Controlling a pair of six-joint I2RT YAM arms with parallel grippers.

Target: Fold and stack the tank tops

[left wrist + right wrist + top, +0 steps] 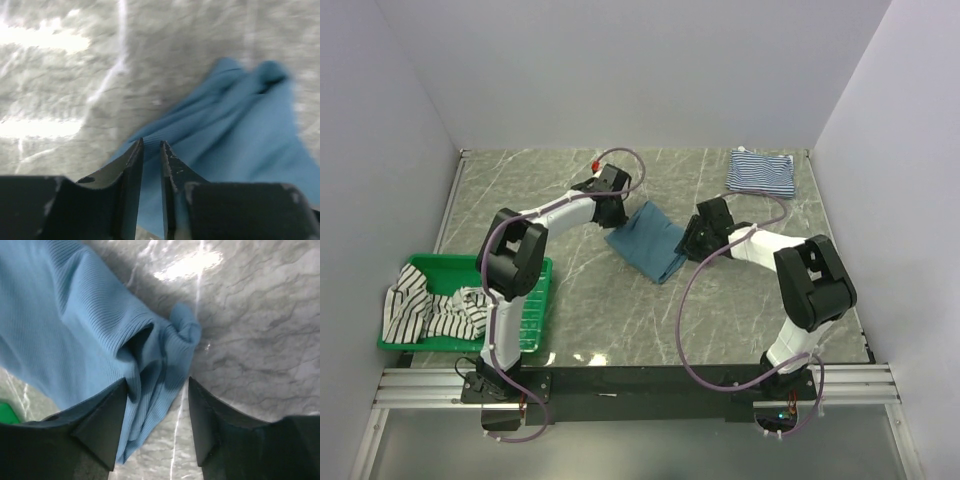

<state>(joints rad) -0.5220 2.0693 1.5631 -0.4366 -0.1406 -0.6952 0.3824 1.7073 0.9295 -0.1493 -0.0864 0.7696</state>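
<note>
The teal-blue tank top (650,242) lies folded mid-table. My left gripper (612,212) is at its far left corner; in the left wrist view the gripper (150,142) stands nearly shut, with teal cloth (235,125) in the narrow gap. My right gripper (693,240) is at the top's right edge; in the right wrist view it (157,382) is open, astride a bunched fold of the teal cloth (75,325). The navy-and-white striped tank top (761,172) lies folded at the back right. The black-and-white striped tank top (428,312) lies crumpled in the basket.
A green plastic basket (532,320) stands at the near left of the marble table (590,300). White walls close the table on three sides. The arm bases sit on a rail at the near edge.
</note>
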